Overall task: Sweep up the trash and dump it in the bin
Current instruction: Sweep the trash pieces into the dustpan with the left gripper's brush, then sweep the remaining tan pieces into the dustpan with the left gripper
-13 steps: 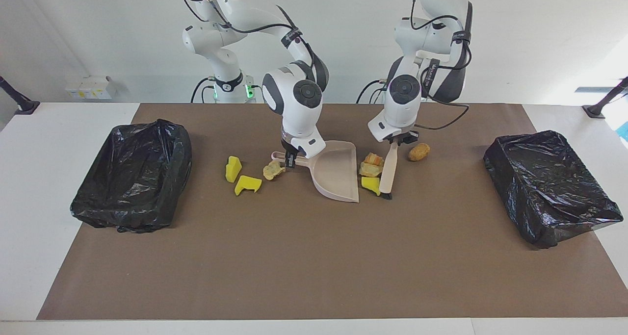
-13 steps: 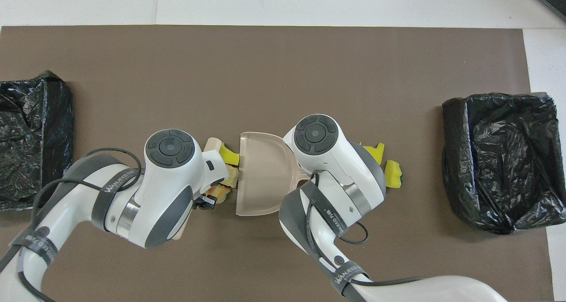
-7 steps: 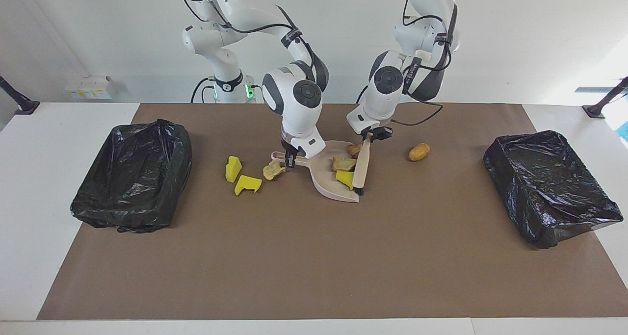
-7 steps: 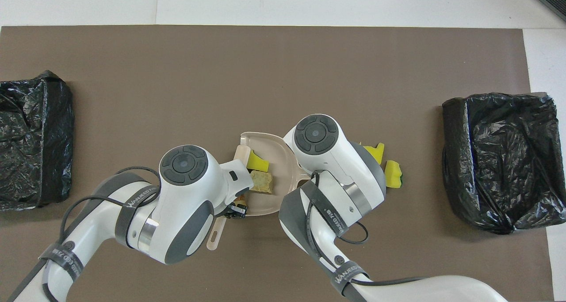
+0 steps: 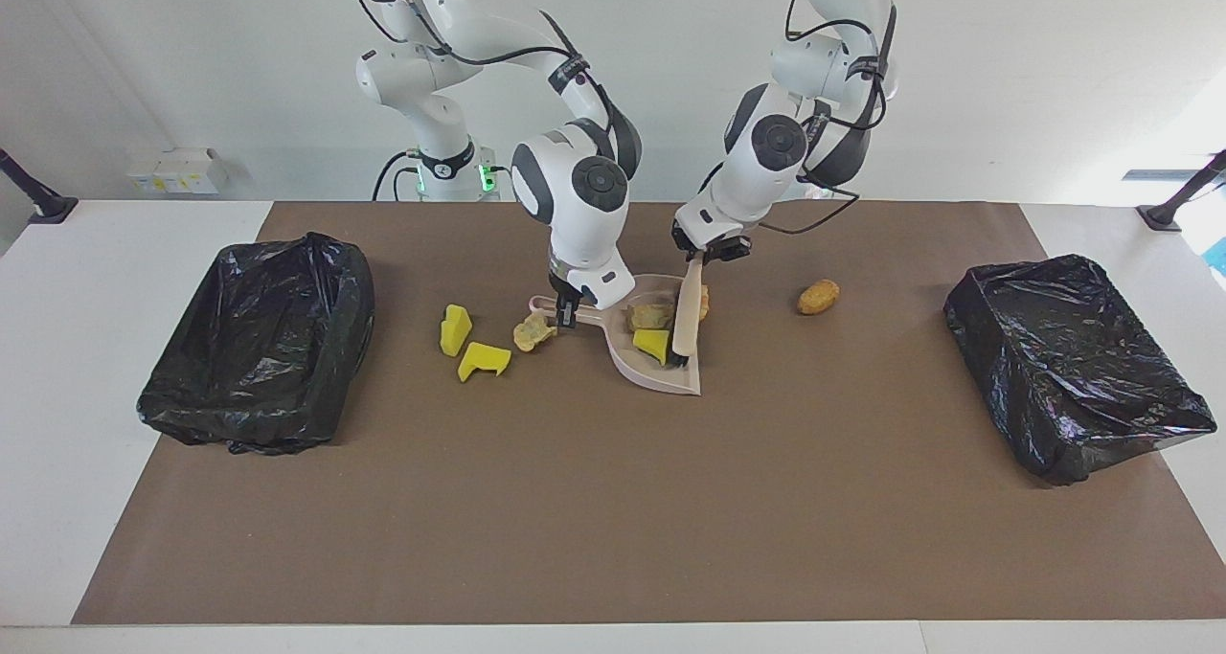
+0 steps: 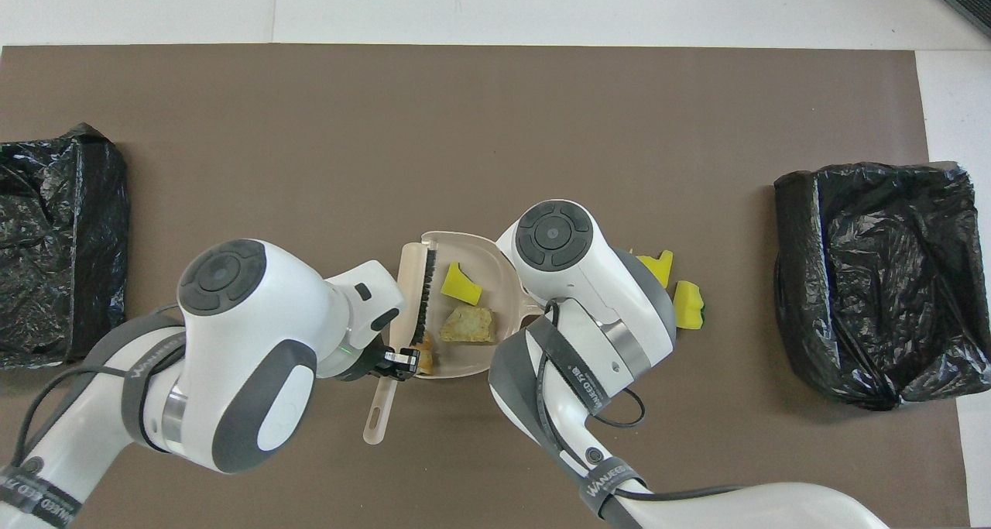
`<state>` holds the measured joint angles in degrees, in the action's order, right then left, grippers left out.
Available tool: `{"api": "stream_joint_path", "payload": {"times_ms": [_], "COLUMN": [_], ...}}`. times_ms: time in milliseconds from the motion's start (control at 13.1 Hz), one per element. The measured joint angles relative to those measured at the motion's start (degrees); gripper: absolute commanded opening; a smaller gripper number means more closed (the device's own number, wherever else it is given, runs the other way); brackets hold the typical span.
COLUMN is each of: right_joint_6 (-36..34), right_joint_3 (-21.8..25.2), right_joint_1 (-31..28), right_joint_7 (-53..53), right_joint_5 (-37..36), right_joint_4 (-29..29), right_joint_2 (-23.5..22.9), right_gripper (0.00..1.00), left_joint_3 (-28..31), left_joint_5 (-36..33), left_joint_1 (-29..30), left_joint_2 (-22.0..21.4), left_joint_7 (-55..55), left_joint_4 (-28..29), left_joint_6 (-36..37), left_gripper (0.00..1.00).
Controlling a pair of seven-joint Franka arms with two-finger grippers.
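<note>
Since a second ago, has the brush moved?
Yes. The brush, held by the left gripper, swept from beside the dustpan onto it, toward the right arm's end, pushing scraps in.

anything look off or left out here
One tan lump lies alone on the mat toward the left arm's end, apart from the dustpan. Two yellow wedges and another scrap lie unswept by the pan's handle.

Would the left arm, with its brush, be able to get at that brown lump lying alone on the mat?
Probably yes. The lump lies on open mat toward the left arm's end, with nothing between it and the brush, which the left hand holds at the dustpan.
</note>
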<state>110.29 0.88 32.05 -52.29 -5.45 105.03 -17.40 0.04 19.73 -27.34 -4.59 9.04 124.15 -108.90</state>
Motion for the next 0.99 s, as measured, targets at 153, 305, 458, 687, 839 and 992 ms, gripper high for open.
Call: {"api": "stream_joint_path", "payload": {"times_ms": [153,305,458,687,839,992], "right_joint_6": [0.58,3.0,5.14,6.94,7.25,7.69], "right_joint_3": [0.0,0.06,0.07,0.08,0.06,0.03], "right_joint_1": [-0.14,-0.43,-0.52,-0.63,-0.64,-0.64], "right_joint_7": [-1.51,-6.15,-10.9,-15.23,-15.47,-15.47], "right_joint_5": [0.0,-0.01,-0.13,-0.13,-0.14,-0.13], "right_joint_4": [0.03,0.5,1.35,1.95,2.18,2.9], "right_joint_2": [0.0,0.0,0.0,0.0,0.1,0.5], "right_gripper": [0.0,0.0,0.0,0.0,0.0,0.0], "left_joint_3": [0.37,0.74,0.78,0.76,0.75,0.46], "left_joint_5": [-1.57,-7.95,-13.18,-20.16,-22.85,-23.53], "left_joint_1": [6.24,11.44,15.2,19.14,21.07,21.14], "left_joint_2": [-1.69,-2.8,-3.37,-6.06,-10.5,-13.98], "left_joint_7": [-1.72,-2.47,-2.47,-2.34,-2.34,-1.74], "left_joint_4": [-0.18,-0.11,0.4,5.48,12.46,17.31], "left_joint_6": [5.67,9.98,11.62,10.29,7.22,5.84], "left_gripper": [0.0,0.0,0.0,0.0,0.0,0.0]}}
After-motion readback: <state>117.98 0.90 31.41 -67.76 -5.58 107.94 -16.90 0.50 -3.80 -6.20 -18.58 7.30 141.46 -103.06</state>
